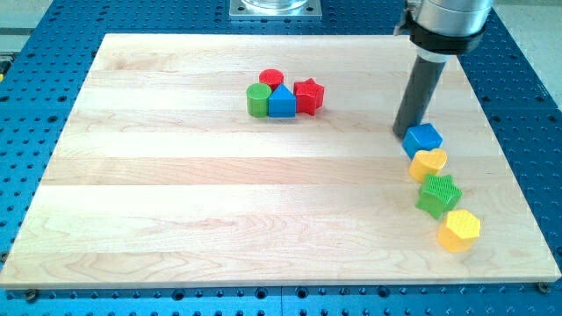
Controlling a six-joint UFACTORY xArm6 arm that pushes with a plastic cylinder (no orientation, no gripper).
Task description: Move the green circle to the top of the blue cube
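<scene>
The green circle [257,99] stands near the board's top middle, touching a blue triangle block [282,103] on its right. The blue cube [423,139] sits at the view's right. My tip [405,132] rests on the board just left of and slightly above the blue cube, touching or nearly touching it. The green circle is far to the left of my tip.
A red circle [271,79] and a red star [308,96] cluster with the green circle and blue triangle. Below the blue cube lie a yellow block [428,163], a green star [439,195] and a yellow hexagon [459,230]. The wooden board [176,202] lies on a blue perforated table.
</scene>
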